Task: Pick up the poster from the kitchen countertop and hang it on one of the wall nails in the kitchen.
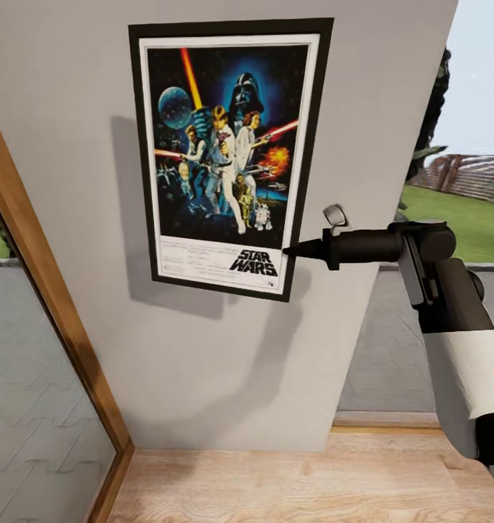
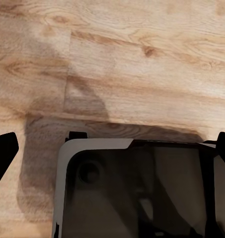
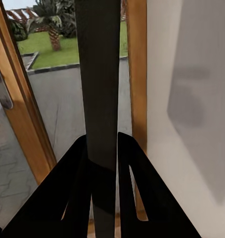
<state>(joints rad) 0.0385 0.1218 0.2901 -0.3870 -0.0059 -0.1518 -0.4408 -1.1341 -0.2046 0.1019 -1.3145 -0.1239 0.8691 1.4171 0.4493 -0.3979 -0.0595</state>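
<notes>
The Star Wars poster [image 1: 229, 152], black-framed with a white border, is held a little away from the grey wall [image 1: 203, 363], slightly tilted. My right gripper [image 1: 289, 251] is shut on the poster's lower right edge, with the arm reaching in from the right. In the right wrist view the poster [image 3: 98, 74] appears edge-on as a dark strip clamped between the black fingers [image 3: 75, 188]. My left gripper [image 2: 114, 144] points down at the wood floor, its fingertips [image 2: 5, 151] spread wide and holding nothing. The countertop is out of view, and no nail can be made out.
A wooden-framed glass panel [image 1: 51, 305] stands left of the wall. To the left is a glass door with a silver handle [image 1: 335, 216] and a garden beyond. Light wood floor [image 1: 276, 479] runs below. My own base [image 2: 137, 193] sits under the left gripper.
</notes>
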